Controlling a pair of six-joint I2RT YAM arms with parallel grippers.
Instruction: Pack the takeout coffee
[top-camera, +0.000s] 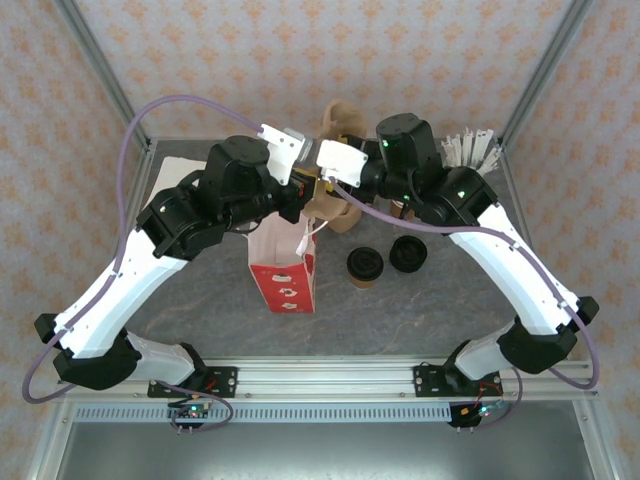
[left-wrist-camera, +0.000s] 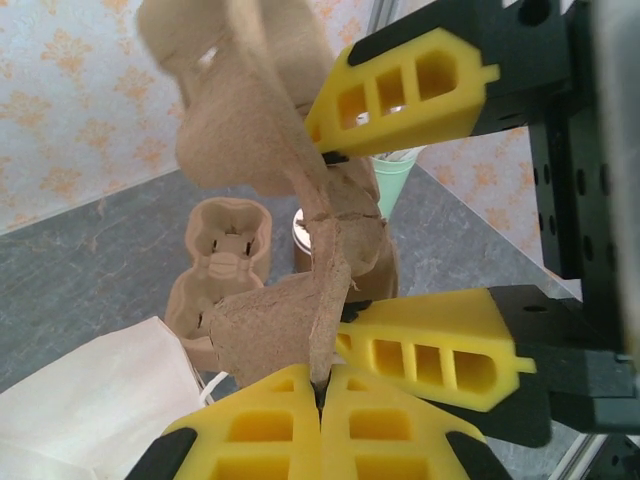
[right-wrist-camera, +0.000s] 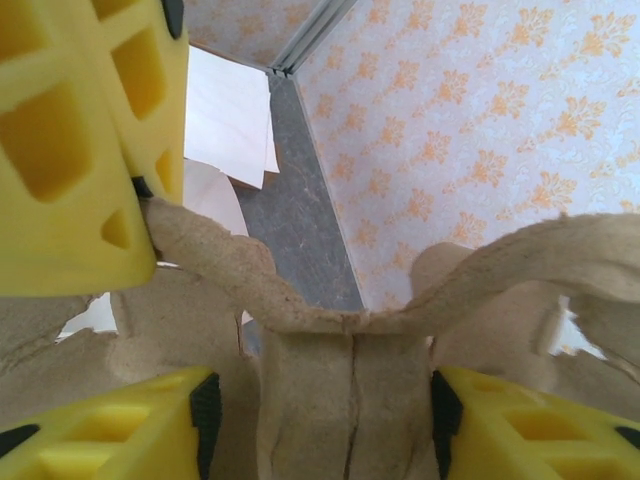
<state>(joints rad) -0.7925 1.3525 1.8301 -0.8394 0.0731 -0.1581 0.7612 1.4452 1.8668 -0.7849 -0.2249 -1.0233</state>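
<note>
Two brown takeout coffee cups with black lids (top-camera: 365, 265) (top-camera: 408, 253) stand on the table right of centre, apart from both grippers. A brown moulded-pulp cup carrier (top-camera: 337, 118) is held up at the back centre. My left gripper (left-wrist-camera: 322, 395) is shut on a thin edge of the carrier (left-wrist-camera: 270, 140). My right gripper (right-wrist-camera: 325, 420) has a finger on each side of the carrier's centre column (right-wrist-camera: 345, 400). Its right pad is against the column; whether the left pad presses it is unclear. The two grippers (top-camera: 303, 190) (top-camera: 340, 190) meet at the carrier.
A red-and-white paper bag (top-camera: 285, 270) stands open just below the grippers. Another pulp carrier (left-wrist-camera: 220, 260) lies on the table. A mint-green cup of white stirrers (top-camera: 470, 150) is at the back right, white napkins (top-camera: 175, 170) at the back left. Frame posts ring the table.
</note>
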